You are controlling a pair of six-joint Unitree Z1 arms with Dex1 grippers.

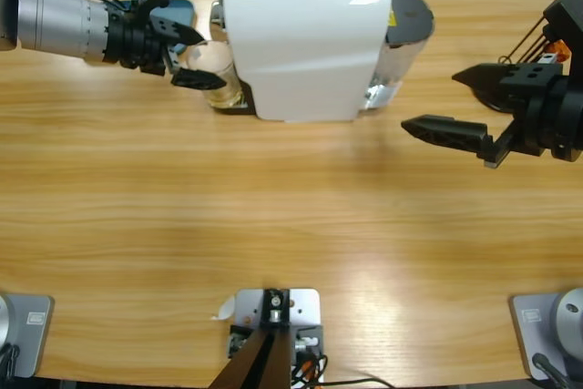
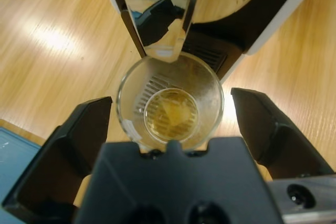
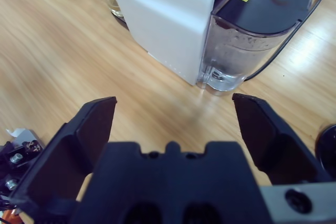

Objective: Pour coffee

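Observation:
A small clear glass tumbler (image 2: 169,85) stands on the drip grille under the spout (image 2: 157,19) of the white coffee machine (image 1: 301,43). A shallow layer of pale amber coffee (image 2: 170,114) lies in its bottom. My left gripper (image 1: 193,56) comes in from the upper left and is open, one jaw on each side of the tumbler (image 1: 219,79) with small gaps. In the left wrist view the left gripper (image 2: 170,100) straddles the glass. My right gripper (image 1: 433,100) is open over bare table, right of the machine, holding nothing; the right wrist view looks along the right gripper (image 3: 174,103) at the machine (image 3: 163,9).
The machine's clear water tank (image 3: 247,45) with a black lid sits at its right end. A blue object (image 1: 178,11) lies behind the left gripper. A dark wire stand (image 1: 547,34) is at the far right. Wooden table (image 1: 273,216) stretches in front.

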